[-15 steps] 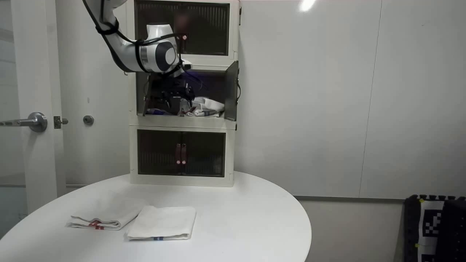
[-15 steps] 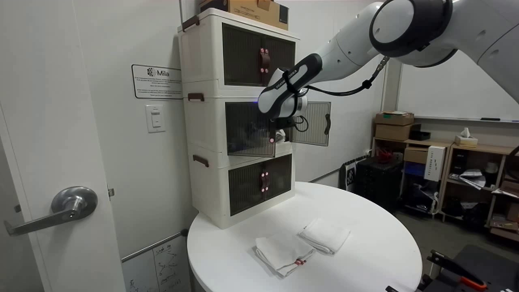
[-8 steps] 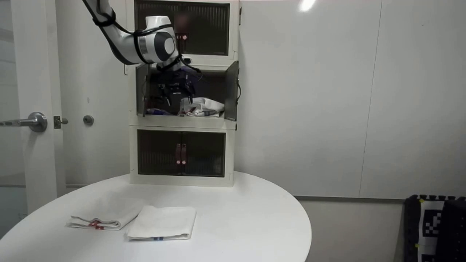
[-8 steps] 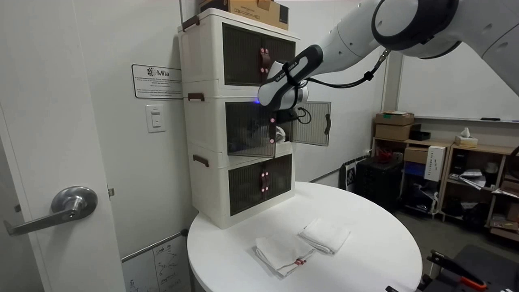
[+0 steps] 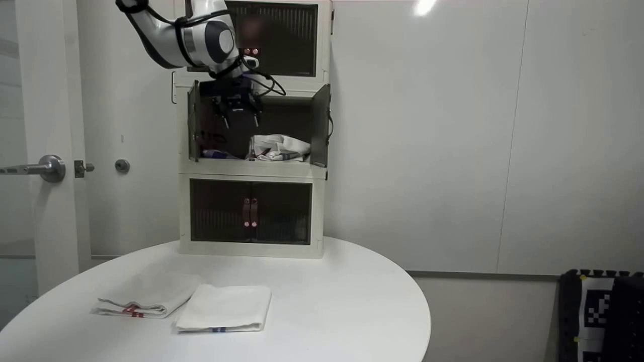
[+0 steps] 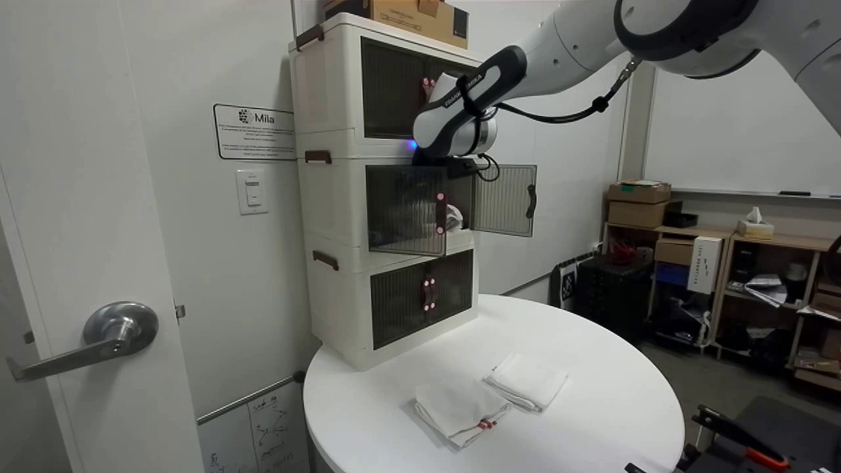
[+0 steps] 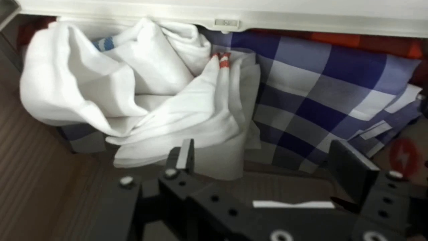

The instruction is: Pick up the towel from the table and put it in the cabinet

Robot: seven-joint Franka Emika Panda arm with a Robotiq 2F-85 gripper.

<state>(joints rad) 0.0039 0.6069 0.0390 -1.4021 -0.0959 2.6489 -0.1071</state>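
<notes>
A: Pincer (image 5: pixel 242 122) first?
B: Released. Its fingers are standing well apart, nothing between them, and it is hanging at the mouth of the middle compartment (image 5: pixel 287 116).
A: Towel?
B: A red-striped towel (image 7: pixel 200 120) is lying inside, rumpled, below the fingertips, beside a blue-striped cloth (image 7: pixel 133 62) and a checked cloth (image 7: pixel 301 90). I am taking it as ours, placed.
A: And doing the step well?
B: Backing out, I am judging. Best to be lifting slowly, fingers spread, so no fold is catching and trailing over the front edge (image 5: pixel 282 170); then easing clear of the swung-out door (image 5: pixel 194 125) without knocking it.
A: Further out?
B: The cabinet (image 6: pixel 332 203) is standing on the tabletop (image 5: pixel 342 311). There a red-marked towel (image 5: pixel 148 296) is lying just beside a blue-marked towel (image 5: pixel 221 307); it is leaving me unsure which one the task is meaning.
A: Changed?
B: Against a second ago, the pincer is riding higher, baring more of the cloths. The tabletop towels are lying as before.
</notes>
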